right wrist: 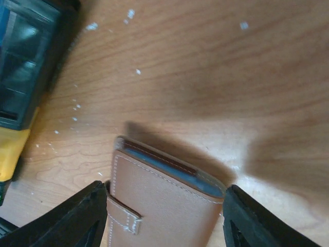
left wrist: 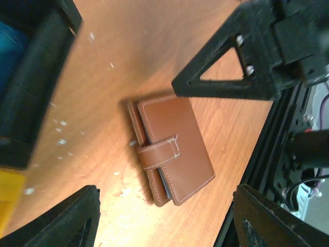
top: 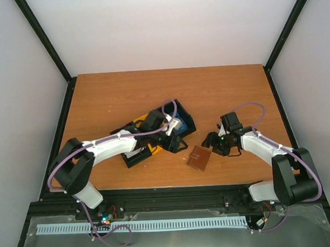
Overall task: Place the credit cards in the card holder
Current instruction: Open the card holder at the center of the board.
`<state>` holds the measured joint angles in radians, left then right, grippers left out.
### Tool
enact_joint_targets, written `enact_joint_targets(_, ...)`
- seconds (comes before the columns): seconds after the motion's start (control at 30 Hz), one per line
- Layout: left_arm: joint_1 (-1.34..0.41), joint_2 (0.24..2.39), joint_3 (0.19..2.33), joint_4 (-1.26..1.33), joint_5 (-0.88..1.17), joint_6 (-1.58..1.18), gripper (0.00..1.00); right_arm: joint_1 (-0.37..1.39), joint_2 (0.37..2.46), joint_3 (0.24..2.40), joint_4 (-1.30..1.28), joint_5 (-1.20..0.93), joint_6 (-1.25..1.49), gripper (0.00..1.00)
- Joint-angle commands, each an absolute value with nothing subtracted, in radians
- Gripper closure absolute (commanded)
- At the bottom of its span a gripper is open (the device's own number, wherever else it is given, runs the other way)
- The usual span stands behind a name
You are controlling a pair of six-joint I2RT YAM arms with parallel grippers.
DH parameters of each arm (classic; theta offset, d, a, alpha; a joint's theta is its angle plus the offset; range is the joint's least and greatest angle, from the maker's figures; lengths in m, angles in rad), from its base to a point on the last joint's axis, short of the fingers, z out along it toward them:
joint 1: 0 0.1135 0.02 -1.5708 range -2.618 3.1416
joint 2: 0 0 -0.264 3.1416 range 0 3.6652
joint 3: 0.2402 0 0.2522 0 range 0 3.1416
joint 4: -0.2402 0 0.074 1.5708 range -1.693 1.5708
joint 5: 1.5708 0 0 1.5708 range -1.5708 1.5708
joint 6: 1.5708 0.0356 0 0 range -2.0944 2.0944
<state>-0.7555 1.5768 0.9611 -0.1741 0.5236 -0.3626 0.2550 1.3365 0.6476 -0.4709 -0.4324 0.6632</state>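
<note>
Where the wallet [top: 199, 158] lies, closed and flat on the table [top: 152, 90] near its front edge, both arms have their grippers close by. Its strap is folded over the cover, and from the right wrist we see a blue-grey lining and a dark strip along the wallet's open edge.

The right gripper [right wrist: 164, 206] hovers at the wallet's back right corner. Its jaws stand wide, and the fingers are still clear of the leather.

The left gripper [left wrist: 164, 206] hangs above the bare wood between the black-and-yellow tray [top: 190, 122] and the wallet. Its jaws are spread wide, with nothing between them. From its wrist camera we see the wallet a little ahead, apart from both fingers, with one finger of the right gripper reaching over the wallet's far end.

The tray sits just left of the wallet, not touching it. Blue and pale shapes, the cards [top: 177, 124], lie in the tray compartment nearest the wallet; we cannot count them.
</note>
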Motion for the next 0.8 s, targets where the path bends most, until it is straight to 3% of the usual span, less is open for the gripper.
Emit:
enact_joint_targets(0.0,-0.823,1.672,1.036,-0.202,0.519,-0.302,0.3,0.271,1.318,0.597,-0.457,-0.396,0.672,0.39)
enact_joint_targets(0.33,-0.843,1.807,1.038,-0.11,0.581,-0.375,0.35,0.293,1.294,0.548,-0.493,-0.414,0.676,0.39)
enact_joint_targets(0.5,-0.845,1.86,1.048,-0.095,0.599,-0.422,0.38,0.305,1.27,0.528,-0.52,-0.405,0.7,0.58)
enact_joint_targets(0.77,-0.847,1.917,1.062,-0.101,0.658,-0.479,0.43,0.316,1.276,0.498,-0.466,-0.482,0.72,0.68)
